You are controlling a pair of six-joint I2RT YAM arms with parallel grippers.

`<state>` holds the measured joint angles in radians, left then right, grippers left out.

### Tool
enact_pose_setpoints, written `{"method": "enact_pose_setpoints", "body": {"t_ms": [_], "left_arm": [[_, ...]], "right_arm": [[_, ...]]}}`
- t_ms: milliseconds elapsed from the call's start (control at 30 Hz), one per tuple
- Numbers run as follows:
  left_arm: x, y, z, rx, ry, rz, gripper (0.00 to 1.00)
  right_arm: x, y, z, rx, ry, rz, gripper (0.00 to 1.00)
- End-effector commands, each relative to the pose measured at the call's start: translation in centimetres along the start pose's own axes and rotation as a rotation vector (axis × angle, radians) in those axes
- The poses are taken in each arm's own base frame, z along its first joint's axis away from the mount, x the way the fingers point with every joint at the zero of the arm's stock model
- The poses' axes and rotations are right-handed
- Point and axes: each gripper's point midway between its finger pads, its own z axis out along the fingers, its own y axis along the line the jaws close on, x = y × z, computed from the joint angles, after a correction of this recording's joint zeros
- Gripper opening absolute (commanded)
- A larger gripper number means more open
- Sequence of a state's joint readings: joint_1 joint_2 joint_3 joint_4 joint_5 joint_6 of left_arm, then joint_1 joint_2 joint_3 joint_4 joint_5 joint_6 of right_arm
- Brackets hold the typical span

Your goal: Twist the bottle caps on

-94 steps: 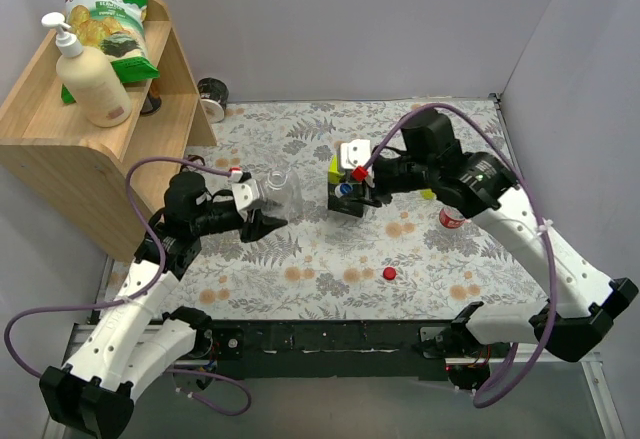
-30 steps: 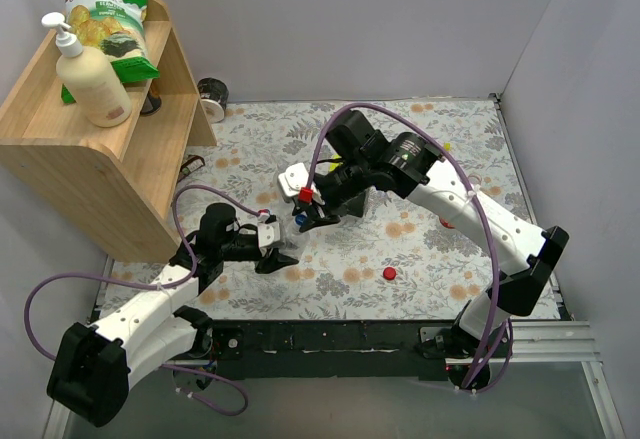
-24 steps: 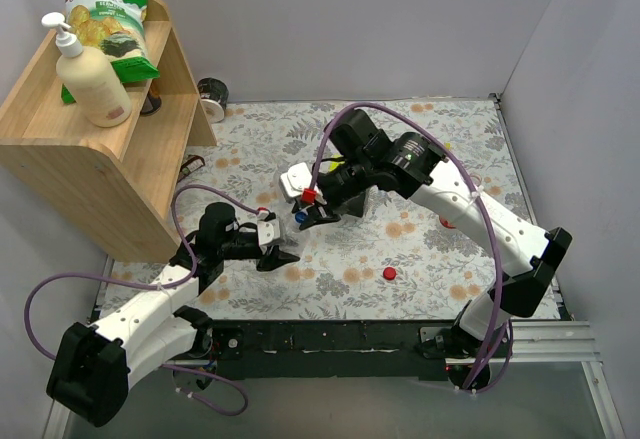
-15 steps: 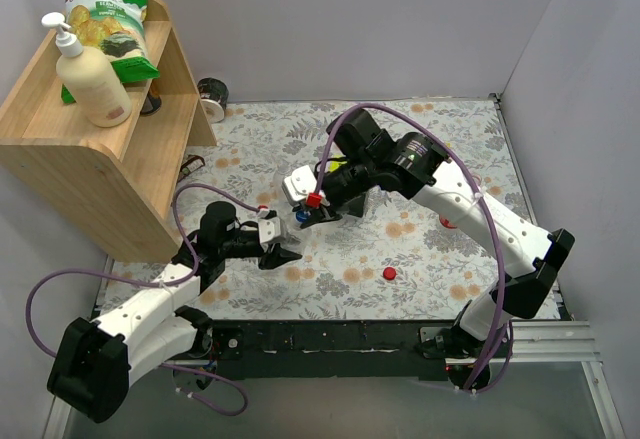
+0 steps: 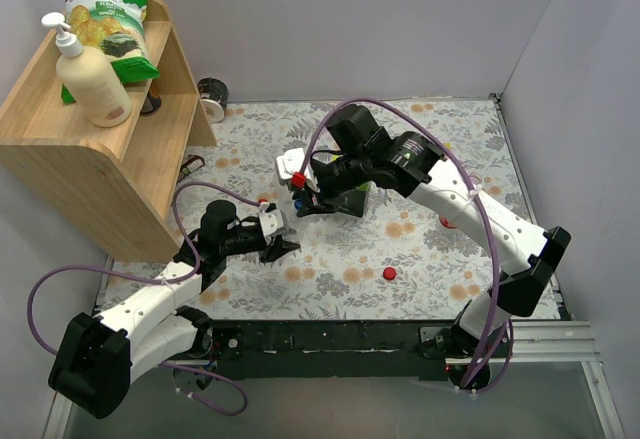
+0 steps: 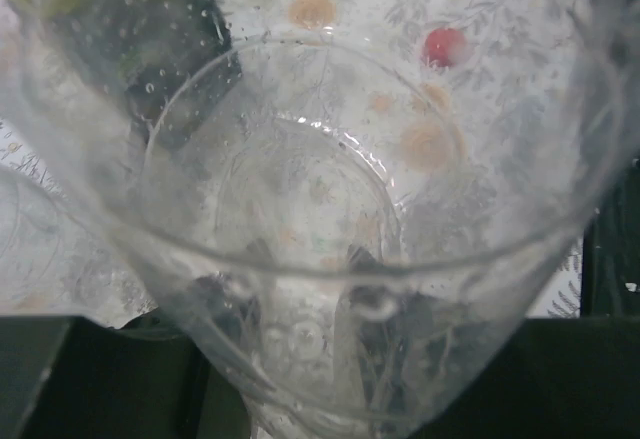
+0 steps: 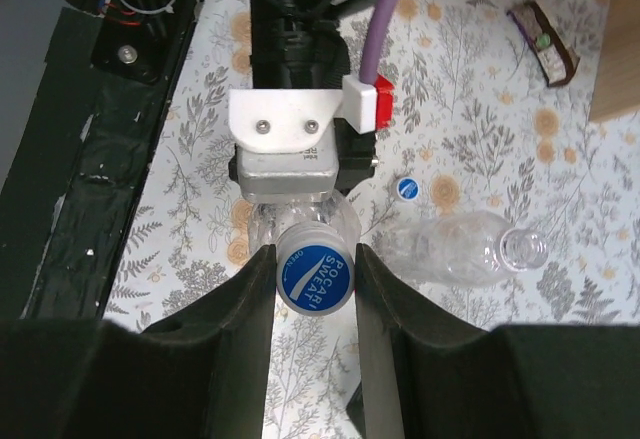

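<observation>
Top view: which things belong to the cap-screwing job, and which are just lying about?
Job: blue cap in the right fingers; clear bottle in the left fingers; loose blue cap; red cap; lying clear bottle.
Lying about: chips bag; pump bottle; wooden shelf.

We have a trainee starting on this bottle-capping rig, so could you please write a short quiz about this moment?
1. True or false: the right gripper is open and empty.
2. Fill in: the left gripper holds a clear ____.
3. Where is the red cap? A. held by the left gripper; B. lying loose on the table; C. held by the right gripper.

Key:
1. False: it is shut on a blue cap.
2. bottle
3. B
</observation>
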<state>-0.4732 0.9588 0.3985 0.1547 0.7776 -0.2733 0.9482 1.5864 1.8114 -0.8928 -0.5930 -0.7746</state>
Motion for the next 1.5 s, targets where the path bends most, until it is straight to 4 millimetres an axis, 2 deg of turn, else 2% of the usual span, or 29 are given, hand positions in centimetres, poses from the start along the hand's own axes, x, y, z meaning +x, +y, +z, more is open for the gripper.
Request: {"method": "enact_pose_setpoints", "body": {"t_ms": [0, 167, 267, 400, 500, 533, 600, 667, 700, 800, 867, 900, 933, 1000, 1167, 1200, 1300, 1333, 1367, 1467], "left_arm": [[-6.1, 3.2, -0.5, -0.122, -0.151, 0.199, 0.02], [-5.8, 4.1, -0.7, -0.18, -0.143, 0.207, 0.0], [-5.8, 4.5, -0.8, -0.208, -0.146, 0.185, 0.0], [-6.5, 4.2, -0.5, -0.186, -0.162, 0.116, 0.0], [-6.6, 3.9, -0.2, -0.168, -0.17, 0.057, 0.0], [-6.5, 3.6, 0.0, -0.147, -0.169, 0.046, 0.0], [-6.7, 2.8, 0.2, -0.099, -0.171, 0.025, 0.0], [-6.9, 2.3, 0.2, -0.073, -0.18, 0.007, 0.0], [-7.0, 2.2, 0.2, -0.07, -0.182, -0.001, 0.0], [-7.2, 2.5, 0.1, -0.093, -0.184, 0.016, 0.0], [-7.1, 3.0, -0.1, -0.122, -0.18, 0.028, 0.0], [-7.1, 3.1, -0.1, -0.127, -0.18, 0.032, 0.0], [-7.0, 3.2, 0.0, -0.125, -0.176, 0.029, 0.0], [-6.8, 3.0, 0.1, -0.114, -0.17, 0.017, 0.0], [-5.8, 2.6, 0.3, -0.103, -0.147, -0.065, 0.0], [-5.5, 2.4, 0.3, -0.097, -0.14, -0.072, 0.0], [-4.4, 1.7, 0.3, -0.079, -0.113, -0.097, 0.0], [-4.0, 1.5, 0.3, -0.075, -0.103, -0.106, 0.0], [-3.4, 1.2, 0.2, -0.067, -0.081, -0.122, 0.0], [-2.3, 0.4, 0.1, -0.039, -0.048, -0.163, 0.0]], "right_arm": [[4.2, 1.7, 2.1, -0.038, 0.161, 0.282, 0.14], [5.5, 2.3, 2.4, -0.037, 0.242, 0.466, 0.15], [6.5, 3.5, 2.5, -0.037, 0.247, 0.516, 0.13], [8.2, 2.6, 2.4, 0.07, 0.28, 0.544, 0.12], [7.9, 2.3, 2.3, 0.076, 0.269, 0.548, 0.13], [7.0, 2.0, 2.2, 0.075, 0.223, 0.486, 0.13], [6.7, 3.3, 2.6, 0.013, 0.153, 0.431, 0.13], [4.5, 3.0, 2.2, 0.033, 0.024, 0.337, 0.13], [5.4, 3.6, 2.5, 0.026, 0.029, 0.347, 0.13], [5.8, 3.9, 2.7, 0.014, 0.058, 0.414, 0.13], [7.5, 4.6, 3.4, -0.021, 0.138, 0.495, 0.13], [7.4, 4.2, 3.4, -0.017, 0.15, 0.511, 0.13], [8.3, 4.3, 4.1, -0.027, 0.186, 0.549, 0.13], [8.7, 4.5, 4.4, -0.03, 0.193, 0.574, 0.14], [7.8, 3.8, 4.3, -0.022, 0.171, 0.553, 0.2], [7.5, 3.5, 4.2, -0.018, 0.165, 0.541, 0.22], [5.6, 2.7, 3.5, -0.007, 0.121, 0.506, 0.45], [5.2, 2.9, 3.3, -0.022, 0.118, 0.494, 0.79], [4.2, 2.4, 2.7, -0.009, 0.1, 0.467, 0.87], [3.1, 2.4, 1.1, 0.003, 0.092, 0.388, 0.91]]}}
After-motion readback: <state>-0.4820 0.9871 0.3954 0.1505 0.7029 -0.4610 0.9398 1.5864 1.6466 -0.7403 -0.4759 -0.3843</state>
